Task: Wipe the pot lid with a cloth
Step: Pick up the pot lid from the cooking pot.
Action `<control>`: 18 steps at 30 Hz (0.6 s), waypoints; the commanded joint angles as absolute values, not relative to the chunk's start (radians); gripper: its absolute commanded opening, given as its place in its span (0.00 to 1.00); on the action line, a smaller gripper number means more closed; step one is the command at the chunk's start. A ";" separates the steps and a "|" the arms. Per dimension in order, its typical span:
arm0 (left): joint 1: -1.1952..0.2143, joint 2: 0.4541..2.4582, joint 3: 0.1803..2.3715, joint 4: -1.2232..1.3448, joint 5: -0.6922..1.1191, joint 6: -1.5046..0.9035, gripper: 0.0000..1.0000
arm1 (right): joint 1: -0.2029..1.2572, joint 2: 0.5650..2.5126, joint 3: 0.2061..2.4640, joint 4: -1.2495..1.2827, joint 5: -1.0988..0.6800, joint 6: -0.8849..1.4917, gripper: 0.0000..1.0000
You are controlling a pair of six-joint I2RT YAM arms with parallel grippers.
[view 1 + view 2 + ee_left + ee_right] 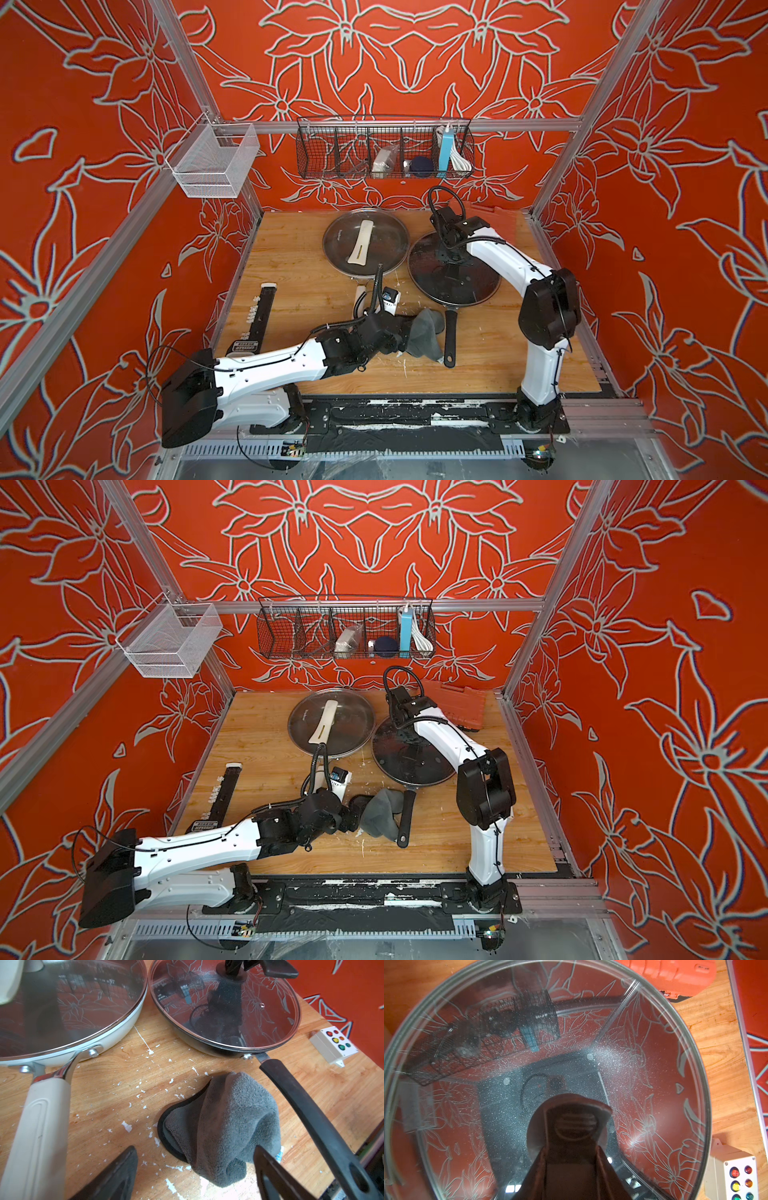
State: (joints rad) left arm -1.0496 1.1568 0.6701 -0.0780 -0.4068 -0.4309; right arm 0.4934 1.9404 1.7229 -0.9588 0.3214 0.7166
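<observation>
Remote view of a wooden table (291, 270) inside a red flowered booth. The pot lid (386, 237) is right of the back middle of the table, resting flat on a black pan, with its black knob at my right gripper.

I judge the lid to be rigid, fairly heavy, smooth and breakable. I would steady it by the black knob or press down on the glass, and avoid pinching the thin metal rim.

The cloth (224, 1124) lies bunched near the front middle of the table, just beside the long black pan handle (311, 1109). It looks soft, light and limp, so I expect it to droop and fold when lifted. The raised fold in its middle seems the best place to pinch.

My left gripper (193, 1176) is spread wide with the near end of the cloth between its jaws, not yet closed on it. My right gripper (571, 1126) points down over the black knob of the pot lid (453, 278), with a jaw on either side. I cannot tell whether it has pinched the knob.

- **Lid on the cream pan:** a small word is printed on the glass, too small to read.
- **Cloth:** a white tag (279, 1154) carries bluish print that is not legible.
- **Button box:** the box (737, 1178) shows coloured buttons and no words I can read.
</observation>
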 commanded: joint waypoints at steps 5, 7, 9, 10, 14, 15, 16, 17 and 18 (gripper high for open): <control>-1.064 1.120 0.644 0.005 -0.403 -0.386 0.87 | 0.496 1.899 1.757 -0.948 0.392 0.631 0.00; -1.064 1.113 0.638 0.024 -0.400 -0.375 0.87 | 0.495 1.880 1.770 -0.930 0.389 0.587 0.00; -1.066 1.110 0.638 0.032 -0.397 -0.362 0.87 | 0.495 1.871 1.796 -0.937 0.384 0.548 0.00; -1.066 1.106 0.636 0.037 -0.396 -0.356 0.87 | 0.494 1.867 1.811 -0.940 0.377 0.528 0.00; -1.066 1.096 0.613 0.090 -0.392 -0.323 0.88 | 0.494 1.835 1.845 -0.944 0.343 0.442 0.00; -1.066 1.097 0.607 0.104 -0.390 -0.312 0.88 | 0.494 1.818 1.840 -0.937 0.334 0.419 0.00; -1.066 1.100 0.603 0.115 -0.387 -0.303 0.88 | 0.494 1.803 1.836 -0.933 0.330 0.404 0.00; -1.066 1.106 0.598 0.129 -0.387 -0.296 0.88 | 0.494 1.784 1.829 -0.932 0.331 0.391 0.00; -1.067 1.115 0.592 0.145 -0.384 -0.286 0.88 | 0.494 1.764 1.819 -0.926 0.328 0.371 0.00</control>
